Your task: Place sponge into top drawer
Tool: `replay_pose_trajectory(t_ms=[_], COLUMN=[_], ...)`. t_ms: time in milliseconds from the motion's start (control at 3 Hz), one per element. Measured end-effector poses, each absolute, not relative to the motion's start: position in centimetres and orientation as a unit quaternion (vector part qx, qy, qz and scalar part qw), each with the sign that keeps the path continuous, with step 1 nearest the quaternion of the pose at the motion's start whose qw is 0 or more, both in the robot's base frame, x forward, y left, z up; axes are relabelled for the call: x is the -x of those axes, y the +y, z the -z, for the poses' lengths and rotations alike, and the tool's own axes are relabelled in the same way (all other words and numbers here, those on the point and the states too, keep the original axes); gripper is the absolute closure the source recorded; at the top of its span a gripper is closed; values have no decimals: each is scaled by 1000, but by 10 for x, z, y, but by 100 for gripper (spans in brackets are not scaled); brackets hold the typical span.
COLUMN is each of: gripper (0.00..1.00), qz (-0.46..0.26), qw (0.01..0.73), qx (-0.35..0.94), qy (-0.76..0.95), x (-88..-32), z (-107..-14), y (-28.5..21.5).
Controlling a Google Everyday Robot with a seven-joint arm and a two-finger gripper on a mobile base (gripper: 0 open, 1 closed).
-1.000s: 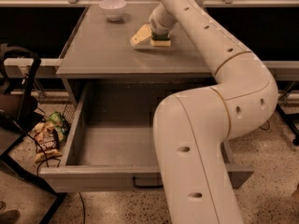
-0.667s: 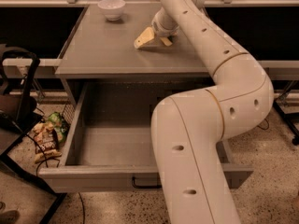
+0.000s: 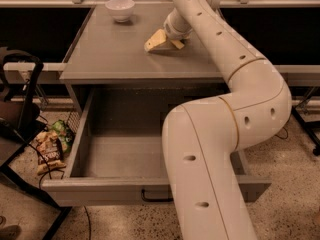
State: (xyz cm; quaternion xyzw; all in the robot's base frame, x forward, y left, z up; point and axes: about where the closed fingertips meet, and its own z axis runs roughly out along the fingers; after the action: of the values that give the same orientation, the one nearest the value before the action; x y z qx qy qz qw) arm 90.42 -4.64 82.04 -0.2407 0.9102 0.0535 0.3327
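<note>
**One risk: a dropped sponge (image 3: 156, 40)**

The gripper (image 3: 173, 33) is meeting the tilted sponge on the cabinet top (image 3: 110, 51); whether it is clamping it, I cannot tell. A weak hold is risking a fall short of the open top drawer (image 3: 100, 190).

Looks matt grey on tabletop (image 3: 110, 54) and top drawer (image 3: 90, 191), porous pale foam on sponge (image 3: 154, 41) — smooth white plastic on gripper (image 3: 171, 37), at the sponge, far across the tabletop.
</note>
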Motion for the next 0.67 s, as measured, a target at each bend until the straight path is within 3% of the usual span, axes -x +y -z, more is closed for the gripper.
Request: replay_pose_trajectory(t_ms=[667], gripper=[88], qz=[-54], qw=[333], qx=[241], qy=[910], x=[-904], z=[-820], y=[-46])
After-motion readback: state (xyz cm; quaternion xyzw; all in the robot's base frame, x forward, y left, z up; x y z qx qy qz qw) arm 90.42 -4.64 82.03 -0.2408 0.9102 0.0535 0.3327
